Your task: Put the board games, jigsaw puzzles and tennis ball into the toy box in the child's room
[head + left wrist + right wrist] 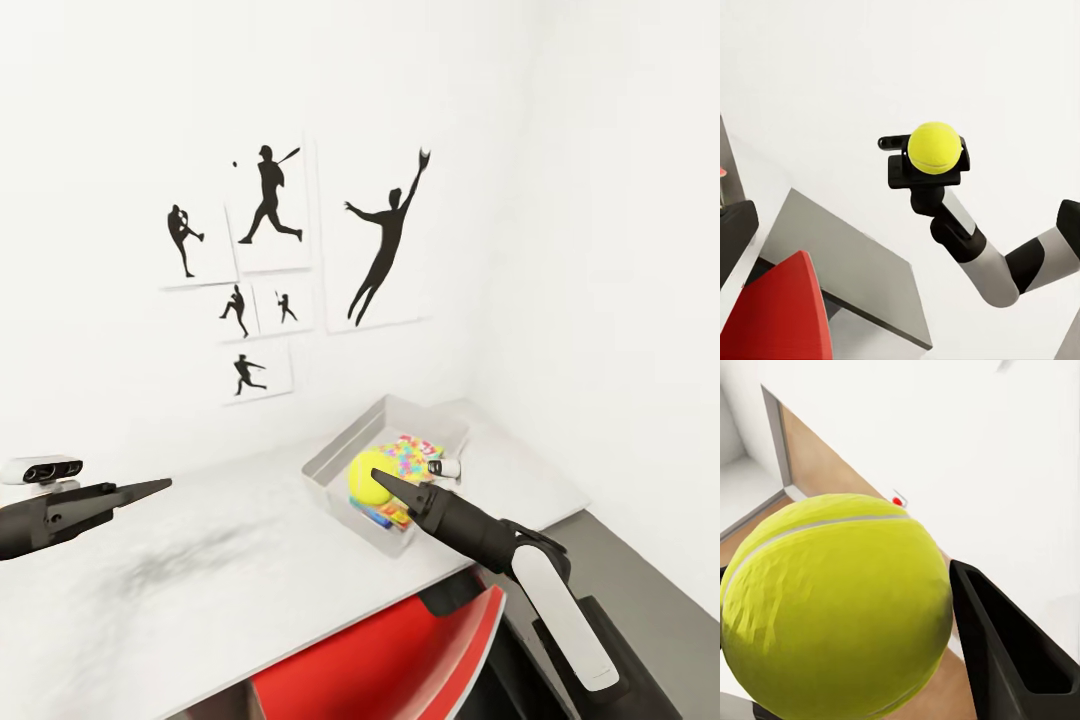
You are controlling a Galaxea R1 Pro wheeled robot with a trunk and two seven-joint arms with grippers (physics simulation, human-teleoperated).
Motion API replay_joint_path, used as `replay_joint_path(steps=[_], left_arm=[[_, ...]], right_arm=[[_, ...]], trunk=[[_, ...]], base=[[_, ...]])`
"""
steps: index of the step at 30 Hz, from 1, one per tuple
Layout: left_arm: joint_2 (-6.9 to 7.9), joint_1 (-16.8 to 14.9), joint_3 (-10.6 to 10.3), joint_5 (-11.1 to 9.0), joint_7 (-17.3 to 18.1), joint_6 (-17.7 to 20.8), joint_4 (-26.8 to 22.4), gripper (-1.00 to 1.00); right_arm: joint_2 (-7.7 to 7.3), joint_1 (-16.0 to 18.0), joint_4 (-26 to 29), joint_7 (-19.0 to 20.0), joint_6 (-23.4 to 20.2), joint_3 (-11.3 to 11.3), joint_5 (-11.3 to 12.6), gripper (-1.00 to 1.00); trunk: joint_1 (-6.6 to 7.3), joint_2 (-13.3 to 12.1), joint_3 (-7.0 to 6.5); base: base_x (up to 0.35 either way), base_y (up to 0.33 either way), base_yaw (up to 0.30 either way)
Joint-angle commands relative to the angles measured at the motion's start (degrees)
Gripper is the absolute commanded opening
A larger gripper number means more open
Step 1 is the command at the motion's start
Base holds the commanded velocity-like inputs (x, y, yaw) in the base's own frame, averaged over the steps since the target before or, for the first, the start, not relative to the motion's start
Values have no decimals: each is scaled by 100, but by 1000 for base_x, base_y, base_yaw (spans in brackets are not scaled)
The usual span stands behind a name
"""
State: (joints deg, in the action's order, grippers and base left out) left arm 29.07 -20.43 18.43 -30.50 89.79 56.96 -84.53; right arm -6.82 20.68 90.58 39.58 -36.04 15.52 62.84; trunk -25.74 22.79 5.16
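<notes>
Over the toy box (400,418) at about 6 o'clock in the head view, we're holding the tennis ball (370,476) clamped in the right gripper (385,485), above a jigsaw puzzle (408,455) already inside; left gripper (150,488) looks closed. Left wrist view: ball (934,148) pinched. Right wrist view: ball (832,607) against the finger (1009,649). Next we're probably lowering and letting go.

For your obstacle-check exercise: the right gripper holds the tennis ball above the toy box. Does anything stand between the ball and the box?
Nothing visible does. The right gripper holds the tennis ball over the open toy box, which already holds colourful toys.
</notes>
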Motion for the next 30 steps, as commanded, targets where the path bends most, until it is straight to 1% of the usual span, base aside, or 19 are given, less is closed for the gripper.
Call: replay_joint_path(steps=[1,10,14,16,17,18,19,20,21,22,23,24,25,26,28,29,30], left_arm=[[0,-5,1,4,21,61,-2,100],[-6,-5,-5,7,21,61,-2,100],[-7,-5,-3,6,21,-44,5,100],[-6,-5,1,6,21,-80,12,100],[-6,-5,-2,4,21,-86,13,100],[-6,-5,-3,3,21,-90,14,100],[-6,-5,-4,2,21,-92,14,100],[-7,-5,-5,2,21,-94,15,100],[-7,-5,-4,4,21,-96,15,100],[-7,-5,-1,6,21,-96,17,100],[-5,-5,-1,5,21,-96,18,100],[-2,-5,1,7,21,-97,20,100],[-2,-5,2,6,21,-97,22,100],[0,-5,2,6,21,-97,23,100],[0,-5,2,8,21,-97,23,100],[1,-5,2,8,21,-97,25,100],[1,-5,3,9,21,-97,27,100]], right_arm=[[-4,6,-2,-11,-52,4,71,-100],[0,6,0,-40,-52,4,71,-100],[40,6,1,-110,-58,29,57,-100],[68,22,-3,-515,-131,26,-56,-100],[74,63,-4,-790,-191,16,-88,-100],[83,165,-5,-1082,-303,9,-99,-100],[88,246,-5,-1233,-388,6,-102,-100],[106,523,-19,-1650,-663,-3,-107,-100],[129,704,-40,-1882,-808,-7,-110,-100],[185,896,-66,-2103,-914,-11,-111,-100],[219,1001,-85,-2219,-954,-13,-112,-100],[283,1211,-143,-2463,-1019,-27,-112,-100],[357,1511,-310,-2842,-1108,-63,-111,-100],[394,1692,-458,-3083,-1178,-88,-109,-100],[444,2018,-784,-3461,-1310,-122,-107,-100],[457,2154,-957,-3589,-1348,-129,-108,-100],[463,2216,-1051,-3645,-1361,-131,-109,-100]], trunk=[[-5,13,13],[-5,13,13],[-5,13,13],[-5,13,13],[-5,13,13],[-5,13,13],[-5,13,13],[-5,13,13],[-5,13,13],[-5,13,13],[-5,13,13],[-5,13,13],[-5,13,13],[-5,13,13],[-5,13,13],[-5,13,13],[-5,13,13]], base=[[78,-107,0],[77,-23,0],[18,-1,0],[3,0,0],[2,0,0],[1,0,0],[0,0,0],[0,0,0],[0,0,0],[0,0,0],[0,0,0],[0,0,0],[0,0,0],[0,0,0],[0,0,0],[0,0,0],[0,0,0]])
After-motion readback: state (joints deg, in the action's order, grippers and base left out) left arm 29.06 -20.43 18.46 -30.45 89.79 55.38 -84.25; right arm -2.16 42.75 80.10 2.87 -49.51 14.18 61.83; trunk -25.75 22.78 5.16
